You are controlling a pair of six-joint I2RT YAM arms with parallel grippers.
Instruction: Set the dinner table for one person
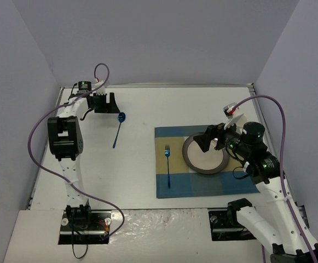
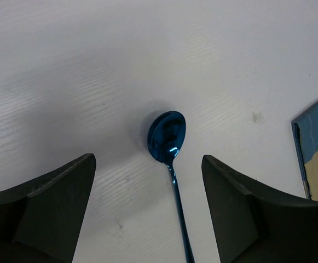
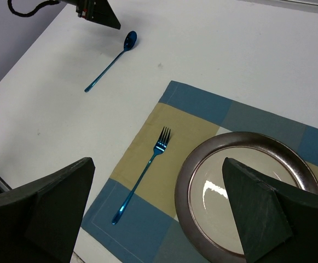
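The left gripper [image 2: 148, 161] stands with its jaws well apart and nothing between the pads but air and tabletop. It holds nothing. In the left wrist view the 2 fingers [image 2: 49, 208] frame the blue spoon [image 2: 168, 137], whose bowl sits between them, a little nearer the right-hand finger than the other. The handle runs straight back toward the camera, so the spoon's long axis lies across the line on which the jaws close. By my judgement that suits a pinch on the neck or upper handle. How far above the surface the fingertips are I cannot tell.

From above, the spoon lies on the bare dinner table [image 1: 139, 170], at its far left. Its bowl points to the far edge and its handle slants toward the near edge and slightly left. It is well apart from the checked placemat [image 1: 172, 189], which carries the fork [image 1: 168, 164] on its left part and the plate [image 1: 187, 156] beside it.

The right gripper [image 1: 208, 139] hangs over the plate's left rim, jaws spread as wide as they go, empty. It is far across the mat from the spoon. So the left arm is the nearer 1, and the spoon seems the 1 piece not yet laid.
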